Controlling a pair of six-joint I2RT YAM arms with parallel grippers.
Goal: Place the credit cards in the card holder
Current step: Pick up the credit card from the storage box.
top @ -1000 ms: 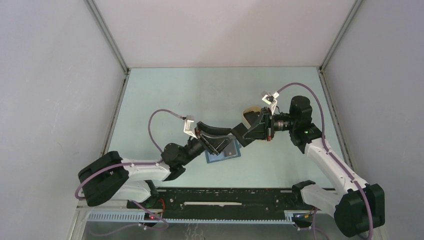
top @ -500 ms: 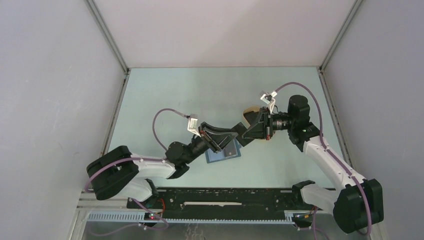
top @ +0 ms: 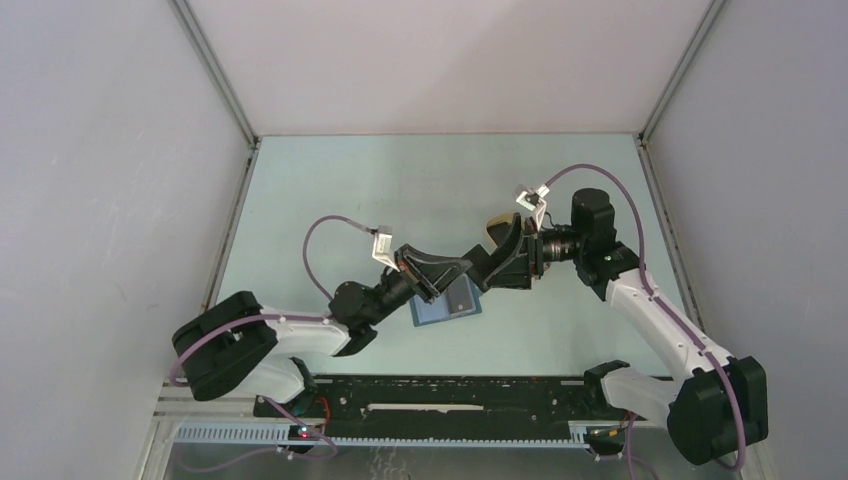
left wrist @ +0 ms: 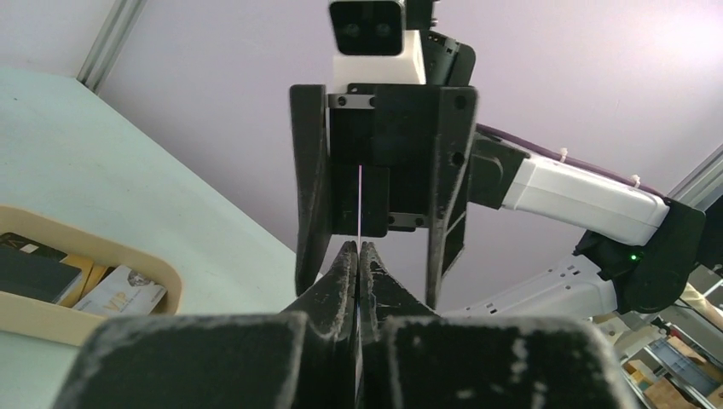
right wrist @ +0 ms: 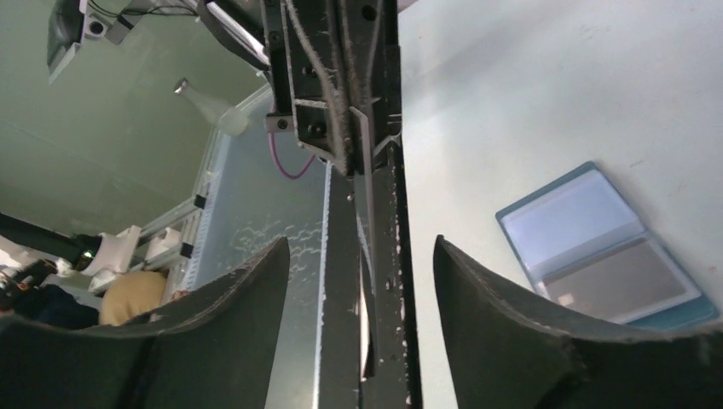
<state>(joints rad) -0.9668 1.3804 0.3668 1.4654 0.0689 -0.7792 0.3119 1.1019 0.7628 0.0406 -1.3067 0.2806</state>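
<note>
A thin card (left wrist: pixel 361 200) is pinched tight by the left tool (left wrist: pixel 359 256), near the open card holder (right wrist: pixel 567 217). The right tool (right wrist: pixel 360 243) is spread wide open.

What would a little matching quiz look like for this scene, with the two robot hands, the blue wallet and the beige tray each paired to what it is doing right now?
Things:
1. left gripper
2. right gripper
3. card holder
4. beige tray

States:
A. lying unfolded on the table
B. jaws apart, standing either side of the credit card
C. shut on a credit card seen edge-on
D. containing loose cards

Pairs: 1-C, 2-B, 3-A, 4-D
</note>
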